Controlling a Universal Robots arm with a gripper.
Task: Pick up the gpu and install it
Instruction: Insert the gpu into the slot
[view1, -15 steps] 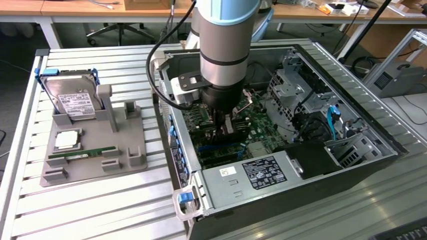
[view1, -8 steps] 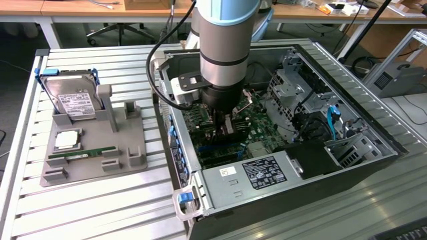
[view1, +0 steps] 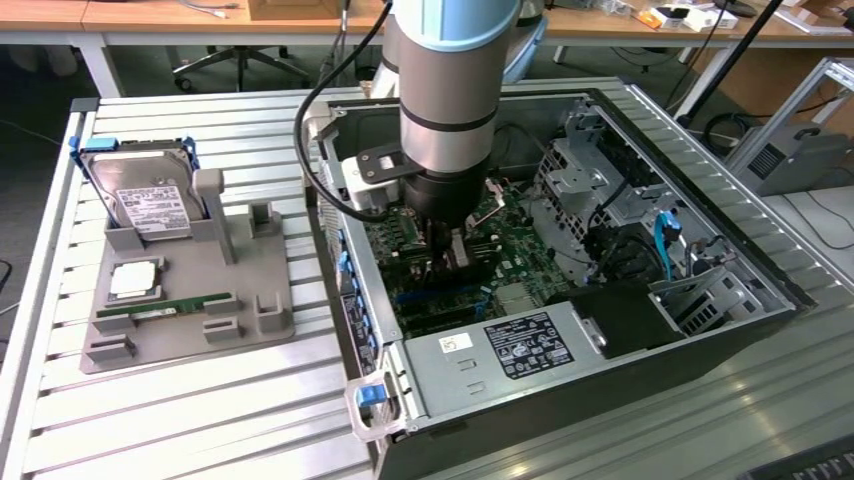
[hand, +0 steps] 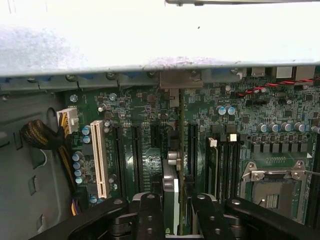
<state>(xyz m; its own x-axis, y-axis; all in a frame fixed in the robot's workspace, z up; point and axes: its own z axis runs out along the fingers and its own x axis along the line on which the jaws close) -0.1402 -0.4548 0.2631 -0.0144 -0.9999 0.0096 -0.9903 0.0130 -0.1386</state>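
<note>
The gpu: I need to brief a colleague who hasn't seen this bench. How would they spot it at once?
Find the open computer case. Over its green motherboard, the end effector grips the gpu edge-on between its two black fingers. Unlike the white slot and dark slots nearby, it is a thin card standing upright.

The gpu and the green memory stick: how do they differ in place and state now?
The gpu is clamped in the gripper inside the computer case, above the motherboard; the memory stick rests on the grey holder outside the case. The gpu is gripped; the memory stick is untouched. Both are thin circuit boards.
</note>
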